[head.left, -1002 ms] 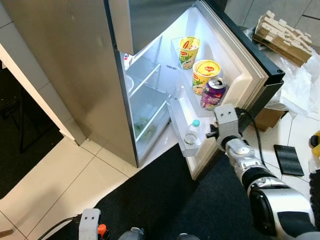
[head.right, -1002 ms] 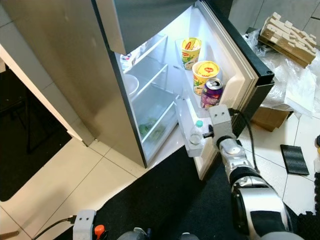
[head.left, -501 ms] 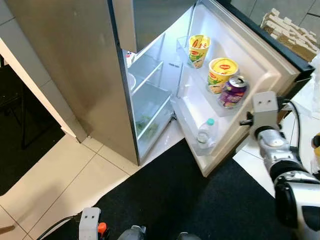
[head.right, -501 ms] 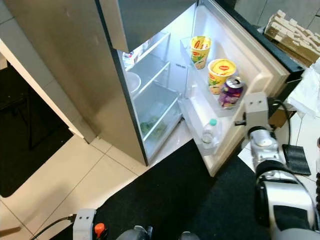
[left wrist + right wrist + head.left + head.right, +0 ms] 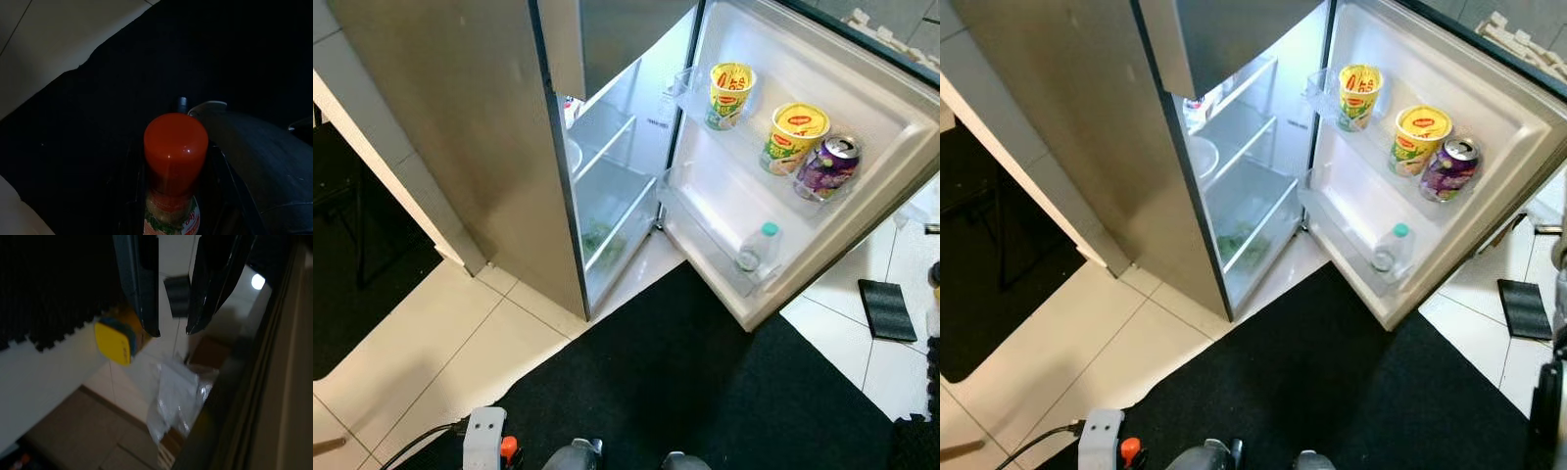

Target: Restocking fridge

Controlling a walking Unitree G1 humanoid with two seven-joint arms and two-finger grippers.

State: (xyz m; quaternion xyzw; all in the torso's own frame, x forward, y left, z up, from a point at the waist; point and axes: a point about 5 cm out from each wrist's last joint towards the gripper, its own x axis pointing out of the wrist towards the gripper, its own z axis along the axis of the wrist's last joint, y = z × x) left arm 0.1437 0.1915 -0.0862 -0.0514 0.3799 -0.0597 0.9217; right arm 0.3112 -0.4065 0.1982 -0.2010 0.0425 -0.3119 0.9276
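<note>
while the left gripper [image 5: 171, 215] hangs low over the black mat [image 5: 705, 392], fingers closed round a red-capped bottle [image 5: 175, 161], likely awaiting shelving, the right gripper [image 5: 171, 308] hangs slightly parted and empty. beyond, the fridge door [image 5: 822, 196] stands wide, its racks holding a water bottle [image 5: 753, 249], can [image 5: 824, 167] and two cups [image 5: 732, 93], giving reach.

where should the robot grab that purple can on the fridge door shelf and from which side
Grip the purple can around its upper body, just under the silver top, coming from the open front of the door shelf. It stands upright with its lower part behind the shelf rail, a yellow cup close on one side, so jaws probably fit best front-to-back.
</note>
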